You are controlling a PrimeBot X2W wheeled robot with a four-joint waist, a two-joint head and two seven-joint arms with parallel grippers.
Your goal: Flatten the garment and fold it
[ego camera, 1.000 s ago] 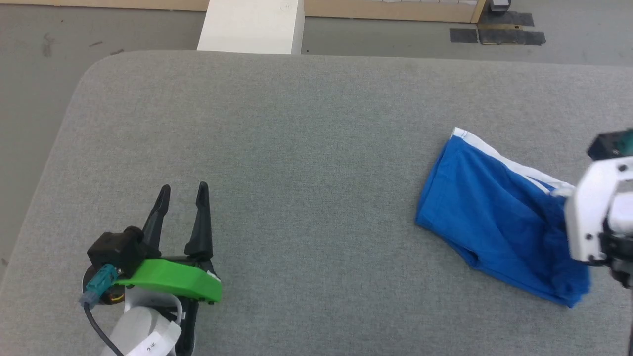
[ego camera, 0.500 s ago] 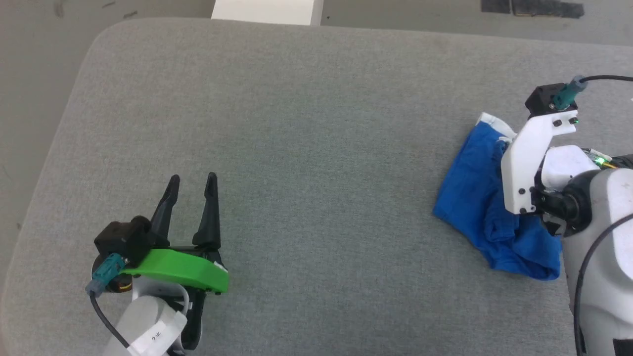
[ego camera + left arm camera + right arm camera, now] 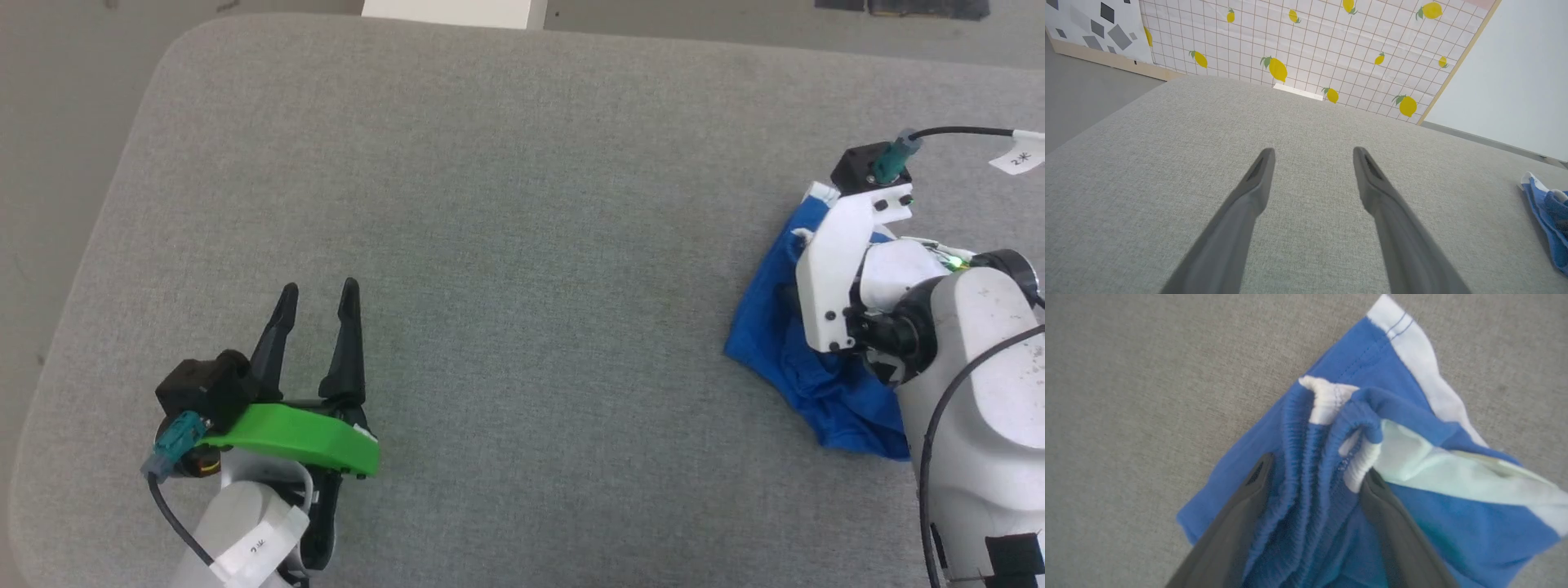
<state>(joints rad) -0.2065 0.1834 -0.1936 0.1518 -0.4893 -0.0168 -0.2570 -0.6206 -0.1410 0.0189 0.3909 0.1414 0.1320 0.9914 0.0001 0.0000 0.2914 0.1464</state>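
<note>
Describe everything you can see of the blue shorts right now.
The shorts are bright blue soft knit with a white side panel and a gathered elastic waistband. They lie crumpled, not flattened, at the right of the grey padded table. The bunched waistband sits between the spread fingers of the right end effector, touching both.

The grey fabric tabletop (image 3: 522,204) has rounded corners. Beyond its far edge stand a white block (image 3: 449,12) and a lemon-patterned wall (image 3: 1310,41).
</note>
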